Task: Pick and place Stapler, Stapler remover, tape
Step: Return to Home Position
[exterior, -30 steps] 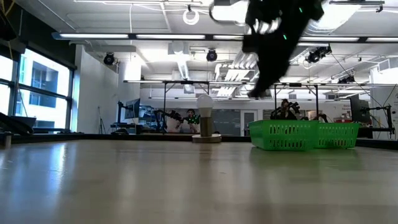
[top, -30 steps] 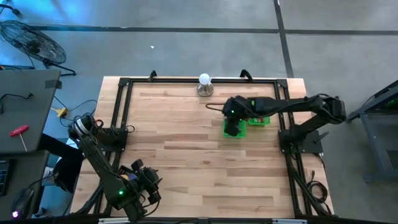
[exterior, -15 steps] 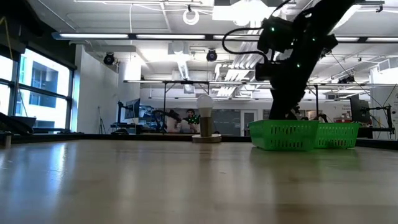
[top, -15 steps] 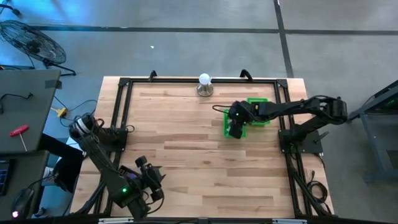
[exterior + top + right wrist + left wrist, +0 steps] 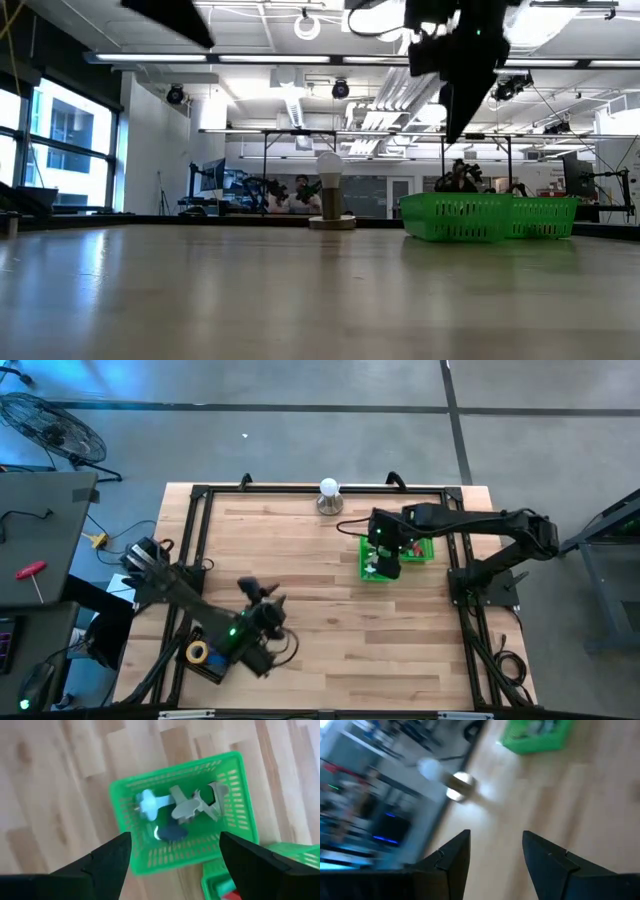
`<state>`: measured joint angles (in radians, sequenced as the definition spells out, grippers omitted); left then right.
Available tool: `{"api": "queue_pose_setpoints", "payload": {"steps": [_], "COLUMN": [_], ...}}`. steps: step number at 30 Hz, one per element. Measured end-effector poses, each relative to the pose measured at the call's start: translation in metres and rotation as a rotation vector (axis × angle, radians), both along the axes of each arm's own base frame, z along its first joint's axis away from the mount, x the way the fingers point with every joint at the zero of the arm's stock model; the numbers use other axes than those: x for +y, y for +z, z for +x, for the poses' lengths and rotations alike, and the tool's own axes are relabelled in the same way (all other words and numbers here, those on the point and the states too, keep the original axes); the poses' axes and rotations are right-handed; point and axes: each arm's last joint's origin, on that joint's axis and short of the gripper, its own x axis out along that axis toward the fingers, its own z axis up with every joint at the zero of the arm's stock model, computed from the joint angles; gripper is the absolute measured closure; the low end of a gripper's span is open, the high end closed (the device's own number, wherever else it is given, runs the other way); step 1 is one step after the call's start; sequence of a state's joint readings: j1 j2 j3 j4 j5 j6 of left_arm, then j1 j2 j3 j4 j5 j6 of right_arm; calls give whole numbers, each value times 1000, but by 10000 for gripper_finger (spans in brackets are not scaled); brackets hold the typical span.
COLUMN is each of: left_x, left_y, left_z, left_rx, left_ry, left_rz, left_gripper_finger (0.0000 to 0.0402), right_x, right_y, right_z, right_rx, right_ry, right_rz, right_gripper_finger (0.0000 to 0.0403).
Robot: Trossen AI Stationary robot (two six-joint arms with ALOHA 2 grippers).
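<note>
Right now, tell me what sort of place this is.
Probably a robotics lab. Two arms work a framed wooden table, the left pincer open over it, the right pincer open above a green basket. More rigs stand behind under strip lights.

The right gripper [image 5: 385,557] hung over the green basket [image 5: 365,571] at two o'clock. The yellow tape [image 5: 198,652], maybe inside a black basket [image 5: 214,669], sat at seven o'clock.
</note>
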<state>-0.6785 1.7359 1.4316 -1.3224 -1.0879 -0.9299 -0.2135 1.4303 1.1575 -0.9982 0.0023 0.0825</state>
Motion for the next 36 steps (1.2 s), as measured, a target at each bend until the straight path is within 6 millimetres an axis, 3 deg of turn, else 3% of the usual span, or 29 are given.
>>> {"api": "queue_pose_setpoints", "payload": {"steps": [6, 14, 17, 23, 28, 32, 36], "left_x": [34, 67, 75, 83, 84, 81, 79], "left_y": [55, 113, 121, 126, 125, 126, 138], "left_z": [25, 40, 42, 44, 45, 48, 49], "left_rx": [92, 84, 98, 117, 143, 159, 124], "left_ry": [22, 42, 41, 46, 29, -32, -168], "left_rz": [109, 61, 73, 85, 60, 9, -81], "left_gripper_finger": [243, 344, 391, 398, 400, 401, 401], "right_x": [8, 25, 31, 46, 66, 82, 97], "right_y": [30, 34, 22, -8, -22, -4, 41], "right_z": [-9, -19, -16, 0, 10, 19, 27], "right_rx": [14, -220, -254, -443, -647, -817, -952], "right_ry": [96, 292, 280, 333, 444, 569, 579], "right_rz": [40, 163, 138, 97, -77, -217, -308], "right_gripper_finger": [108, 107, 109, 114, 115, 115, 130]}}
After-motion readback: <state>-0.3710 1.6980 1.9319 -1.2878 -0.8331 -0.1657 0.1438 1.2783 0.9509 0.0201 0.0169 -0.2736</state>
